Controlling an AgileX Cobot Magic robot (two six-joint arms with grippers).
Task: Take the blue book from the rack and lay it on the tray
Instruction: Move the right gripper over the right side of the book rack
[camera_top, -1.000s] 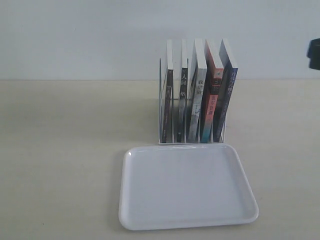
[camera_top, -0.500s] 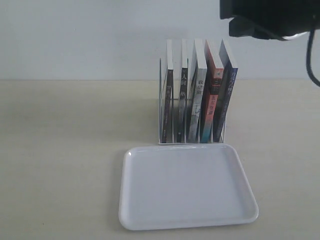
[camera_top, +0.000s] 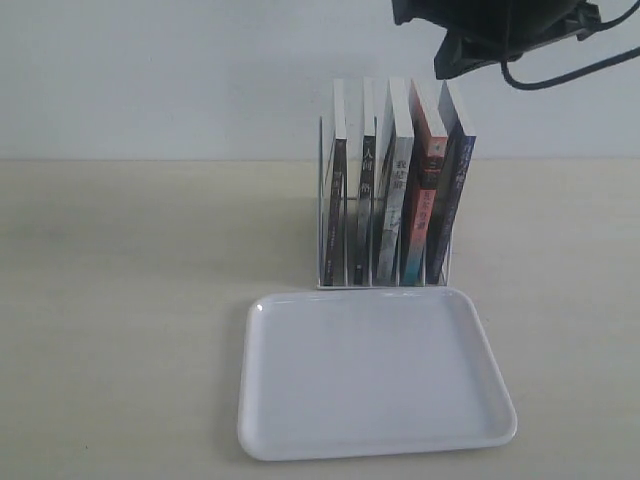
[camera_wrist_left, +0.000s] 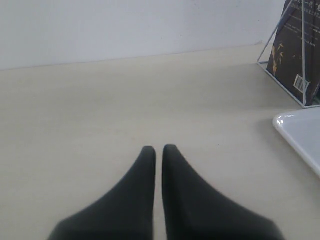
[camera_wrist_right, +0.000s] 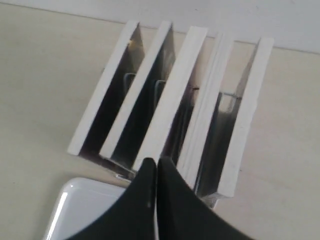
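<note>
Blue book (camera_top: 452, 200) stood upright at the rack's (camera_top: 350, 285) right end, centre frame, judged thin, light, slightly floppy, best pinched at its exposed top edge; right end effector (camera_wrist_right: 154, 167) pressed together, empty.

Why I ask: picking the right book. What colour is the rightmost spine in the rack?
Dark navy; the blue book shows it best in the exterior view.

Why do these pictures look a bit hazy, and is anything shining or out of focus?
Exterior view: soft, even light, a small glint on the tray rim, the arm overhead a dark blur. Left wrist view: the left gripper is featureless black. Right wrist view: the right gripper likewise, the books show washed-out page edges.
</note>
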